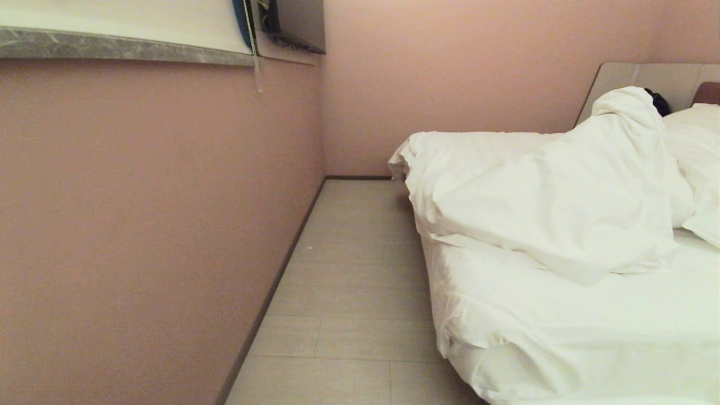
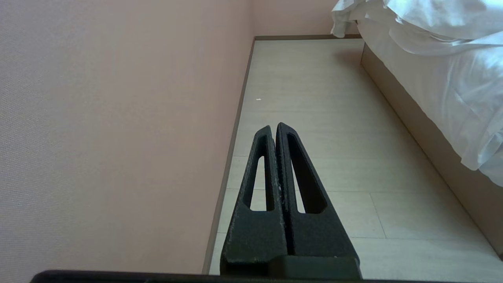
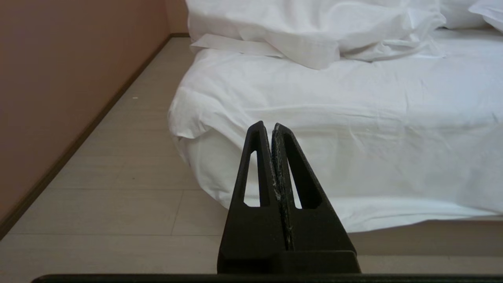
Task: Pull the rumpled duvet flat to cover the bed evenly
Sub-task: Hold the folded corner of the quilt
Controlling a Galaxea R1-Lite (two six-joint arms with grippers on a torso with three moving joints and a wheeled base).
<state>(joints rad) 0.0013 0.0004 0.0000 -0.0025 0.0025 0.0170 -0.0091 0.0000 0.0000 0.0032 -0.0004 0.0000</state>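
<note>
The white duvet (image 1: pixel 540 191) lies bunched in a high rumpled heap across the far half of the bed (image 1: pixel 590 326), one fold rising up against the headboard (image 1: pixel 647 81). The near half of the bed shows only the creased white sheet. The same heap shows in the right wrist view as the duvet (image 3: pixel 306 27) above the bare sheet (image 3: pixel 353 118). Neither arm appears in the head view. My left gripper (image 2: pixel 274 126) is shut and empty over the floor beside the bed. My right gripper (image 3: pixel 267 125) is shut and empty, low in front of the bed's near corner.
A pink wall (image 1: pixel 140 225) runs along the left, leaving a strip of pale plank floor (image 1: pixel 349 292) between it and the bed. White pillows (image 1: pixel 694 146) lie at the head end. A grey stone sill (image 1: pixel 112 48) sits high on the wall.
</note>
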